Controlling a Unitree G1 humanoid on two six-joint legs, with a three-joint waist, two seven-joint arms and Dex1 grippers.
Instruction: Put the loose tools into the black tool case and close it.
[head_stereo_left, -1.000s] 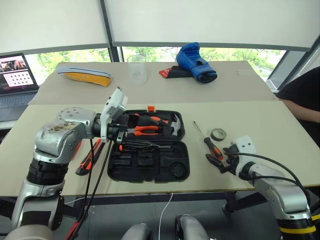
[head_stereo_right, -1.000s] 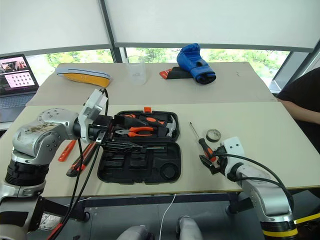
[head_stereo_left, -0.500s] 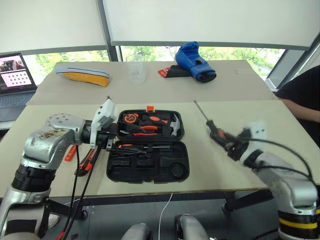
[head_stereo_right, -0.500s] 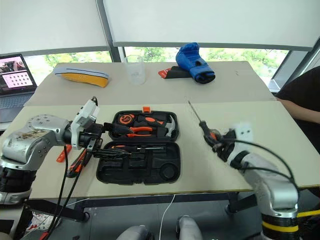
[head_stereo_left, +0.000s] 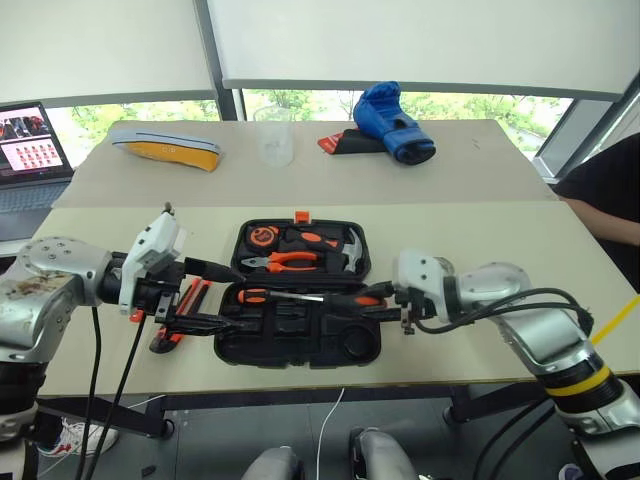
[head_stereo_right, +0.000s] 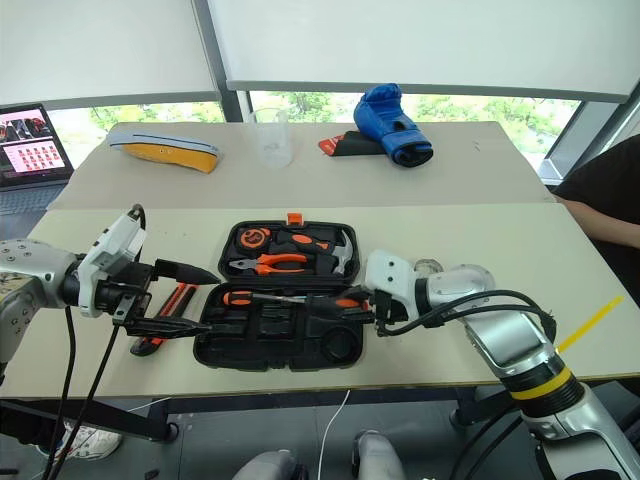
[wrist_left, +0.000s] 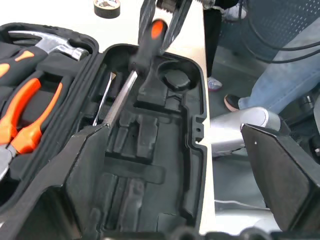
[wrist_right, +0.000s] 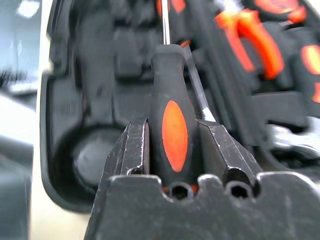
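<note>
Left eye view: the black tool case (head_stereo_left: 297, 318) lies open on the desk (head_stereo_left: 470, 240). Right pincer (head_stereo_left: 392, 300) clamps a screwdriver (head_stereo_left: 330, 298) over its lower half. Left pincer (head_stereo_left: 215, 295) gapes empty (beside the case's left edge). Right wrist view: fingers (wrist_right: 136, 150) squeeze the handle

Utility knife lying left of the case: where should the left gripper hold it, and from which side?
Mid-body, from above, left gripper closing across the narrow width of the utility knife: it lies flat on the table beside the black tool case, long edges free.
</note>
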